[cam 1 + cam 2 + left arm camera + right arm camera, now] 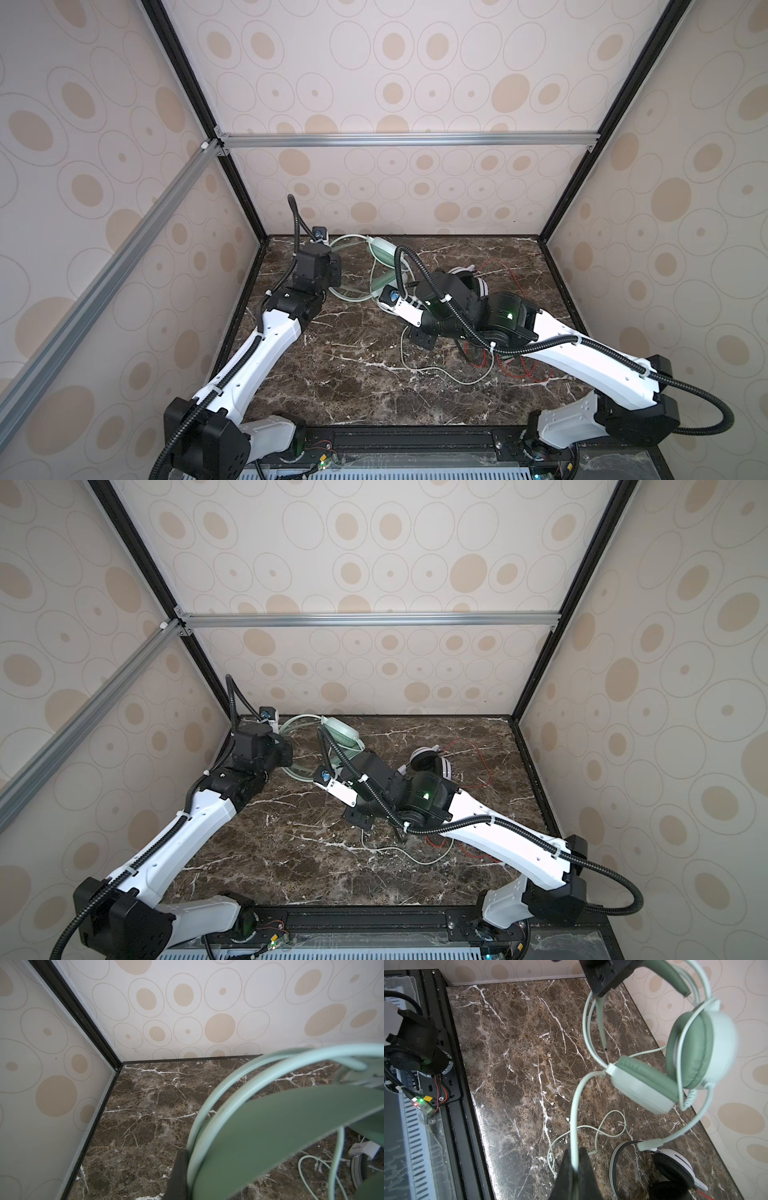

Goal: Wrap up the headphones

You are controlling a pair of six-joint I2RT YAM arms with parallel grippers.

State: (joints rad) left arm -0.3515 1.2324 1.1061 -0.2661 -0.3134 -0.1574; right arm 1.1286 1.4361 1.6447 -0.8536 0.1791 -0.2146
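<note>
The mint-green headphones (695, 1053) hang above the table, their ear cups close together. My left gripper (191, 1178) is shut on their headband (270, 1126) near the back left corner; in a top view its body hides the fingers (328, 270). My right gripper (574, 1153) is shut on the pale green cable (573, 1115), which runs taut up to one ear cup. The rest of the cable lies looped on the table (449, 372). The white-and-black headphones (482, 286) lie on the table at the right, partly under my right arm, with their thin red cable (478, 754) spread beside them.
The dark marble table (353, 395) is boxed in by patterned walls at the back and both sides. Black frame posts (249, 208) stand in the back corners. The arm bases and a black rail (415, 440) line the front edge.
</note>
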